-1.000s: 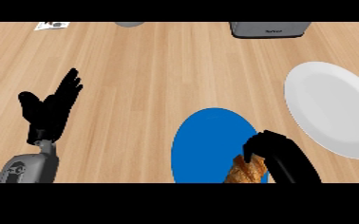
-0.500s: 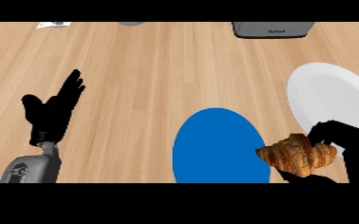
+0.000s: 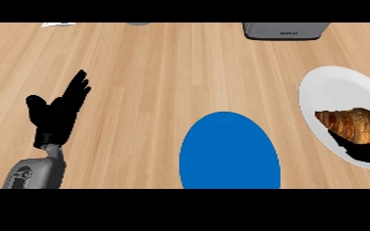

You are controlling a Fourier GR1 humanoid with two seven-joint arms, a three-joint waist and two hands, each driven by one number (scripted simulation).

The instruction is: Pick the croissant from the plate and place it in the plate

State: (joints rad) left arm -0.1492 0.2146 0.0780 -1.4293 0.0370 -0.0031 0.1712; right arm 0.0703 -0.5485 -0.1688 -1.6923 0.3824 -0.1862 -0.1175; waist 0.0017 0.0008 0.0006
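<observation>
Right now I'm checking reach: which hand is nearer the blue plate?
Right. The right hand holds the croissant over the white plate, just right of the blue plate; the left hand rests far left.

The croissant (image 3: 345, 122) has been carried from above the blue plate (image 3: 230, 151) to the right and is now seen over the white plate (image 3: 325, 90), near that plate's lower right part. The right hand (image 3: 354, 149) has been moved with it towards the view's right edge, where only a dark part of it is shown beneath the croissant; it appears to be curled round the pastry still. The blue plate's right side, covered before, is now exposed.
</observation>
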